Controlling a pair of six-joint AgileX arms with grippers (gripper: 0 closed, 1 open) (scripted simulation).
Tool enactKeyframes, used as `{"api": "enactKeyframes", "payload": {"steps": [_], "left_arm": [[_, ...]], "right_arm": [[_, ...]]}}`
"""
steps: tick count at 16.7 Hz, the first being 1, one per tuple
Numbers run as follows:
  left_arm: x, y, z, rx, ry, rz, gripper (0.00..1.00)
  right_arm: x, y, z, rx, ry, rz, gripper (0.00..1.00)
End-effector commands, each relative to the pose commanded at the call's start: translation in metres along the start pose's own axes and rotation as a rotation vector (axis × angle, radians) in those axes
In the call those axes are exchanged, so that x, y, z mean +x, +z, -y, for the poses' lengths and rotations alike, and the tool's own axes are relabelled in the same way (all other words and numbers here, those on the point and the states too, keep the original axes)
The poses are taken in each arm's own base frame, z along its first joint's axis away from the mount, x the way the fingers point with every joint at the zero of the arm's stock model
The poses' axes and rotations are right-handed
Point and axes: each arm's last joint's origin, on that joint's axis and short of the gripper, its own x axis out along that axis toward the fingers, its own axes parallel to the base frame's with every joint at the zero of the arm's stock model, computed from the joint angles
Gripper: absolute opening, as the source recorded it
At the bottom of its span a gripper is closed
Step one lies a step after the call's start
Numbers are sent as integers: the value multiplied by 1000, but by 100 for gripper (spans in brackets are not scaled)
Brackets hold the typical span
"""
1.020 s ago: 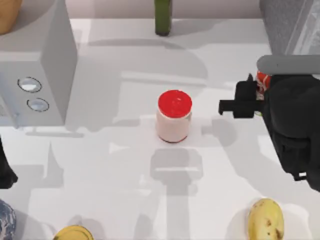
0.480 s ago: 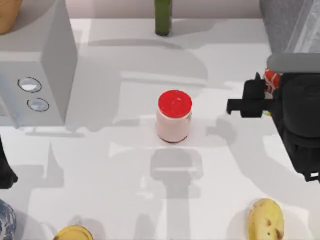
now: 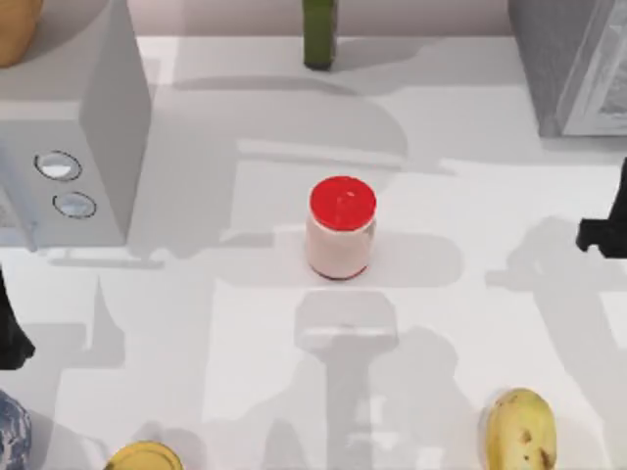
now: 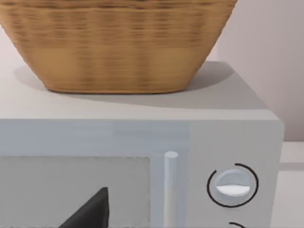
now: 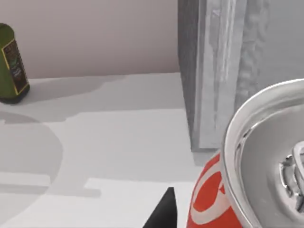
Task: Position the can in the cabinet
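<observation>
The can (image 5: 266,166) sits right up close in the right wrist view, silver top showing, beside the cabinet (image 5: 218,71). The right gripper (image 3: 605,230) is at the table's (image 3: 245,343) right edge; its fingers are holding the can. A pink jar (image 3: 341,230) stands mid-table. The left arm is parked at the left edge.

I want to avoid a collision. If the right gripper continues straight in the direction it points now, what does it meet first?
Probably the cabinet: in the right wrist view its grey front corner stands ahead, past the can close to the camera. Bare table lies between; depth is unclear.
</observation>
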Motion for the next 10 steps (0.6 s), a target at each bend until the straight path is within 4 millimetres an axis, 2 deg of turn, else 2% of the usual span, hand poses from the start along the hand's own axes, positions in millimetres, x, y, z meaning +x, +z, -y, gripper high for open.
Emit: {"api": "enactKeyframes", "payload": {"steps": [5, 10], "left_arm": [[0, 0, 0, 0, 0, 0, 100], [0, 0, 0, 0, 0, 0, 100]], "right_arm": [[-38, -24, 46, -4, 18, 85, 0], [-61, -53, 69, -32, 23, 215, 0]]}}
